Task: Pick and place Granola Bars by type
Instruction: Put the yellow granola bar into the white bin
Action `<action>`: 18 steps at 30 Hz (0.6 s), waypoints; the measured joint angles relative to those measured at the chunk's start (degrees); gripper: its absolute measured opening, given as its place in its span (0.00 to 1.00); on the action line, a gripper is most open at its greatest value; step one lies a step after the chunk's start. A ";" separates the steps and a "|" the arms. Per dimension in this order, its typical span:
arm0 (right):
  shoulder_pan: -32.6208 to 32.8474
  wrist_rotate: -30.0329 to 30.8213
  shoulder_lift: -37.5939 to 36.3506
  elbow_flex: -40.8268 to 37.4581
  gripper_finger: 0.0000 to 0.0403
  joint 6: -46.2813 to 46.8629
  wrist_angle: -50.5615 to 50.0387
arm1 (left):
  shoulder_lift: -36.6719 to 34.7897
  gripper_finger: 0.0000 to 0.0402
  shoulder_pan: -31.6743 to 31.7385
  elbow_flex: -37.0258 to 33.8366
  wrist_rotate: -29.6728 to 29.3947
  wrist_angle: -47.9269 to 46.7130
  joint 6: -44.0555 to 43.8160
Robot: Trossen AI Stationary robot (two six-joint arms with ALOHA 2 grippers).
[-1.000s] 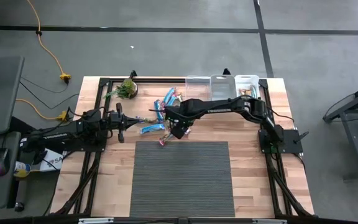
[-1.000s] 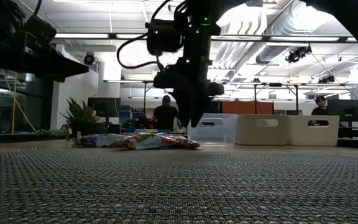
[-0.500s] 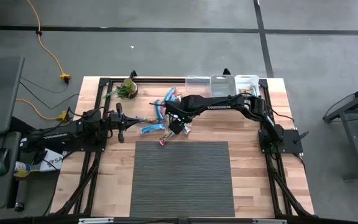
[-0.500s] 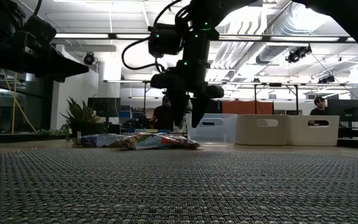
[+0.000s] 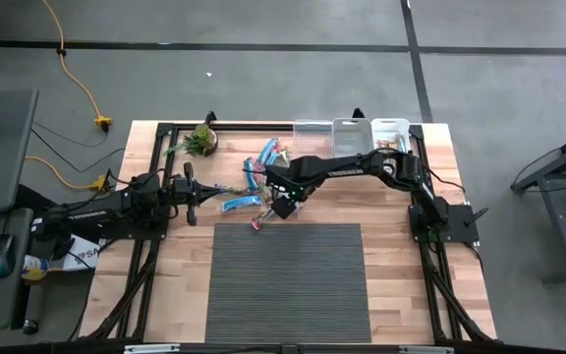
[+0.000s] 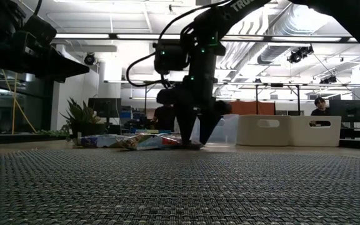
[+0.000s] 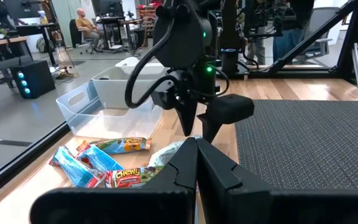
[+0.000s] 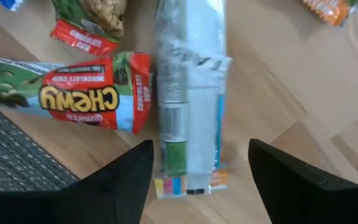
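From the high view: most of the Granola Bars are sitting loose in a heap on the worktop, roughly at 11 o'clock from the dark mat. The three bins sit at 12 to 1 o'clock along the far edge; only the rightmost seems to have something in it, so I'd say we're early in the sort and nearly everything is left to do. The right gripper is down at the heap's right edge. The left gripper is parked around 9 o'clock, clear of the pile.

Low view: the right gripper has its fingers spread apart and lowered right to the bars, tips at worktop level. Nothing lifted yet.

Left wrist view: the left arm's fingers are clenched together on nothing. Past them I can see blue wrappers and a green-and-red Chewy bar.

Right wrist view: the released fingers straddle a pale white-blue bar lying flat, seam side up, with the Chewy bar just beside it. Wrappers look thin and crinkly, so I'd guess they slide easily.
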 joint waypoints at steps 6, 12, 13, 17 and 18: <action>0.61 -1.07 -0.02 -1.46 0.61 -0.13 3.84 | 0.00 0.00 0.01 -0.02 0.00 0.00 0.01; 0.85 -0.60 0.93 -1.45 0.61 -2.05 4.64 | 0.01 0.00 0.00 -0.02 0.00 -0.02 0.01; 0.85 -0.59 1.12 -1.41 0.61 -2.42 4.54 | 0.01 0.00 0.02 -0.02 0.00 -0.02 0.01; 0.85 -0.37 2.21 -1.24 0.57 -3.59 4.02 | -0.01 0.00 0.01 -0.02 0.00 0.00 0.00; 0.85 -0.26 2.29 -1.26 0.55 -3.66 4.00 | 0.01 0.00 0.01 -0.02 0.00 0.00 0.01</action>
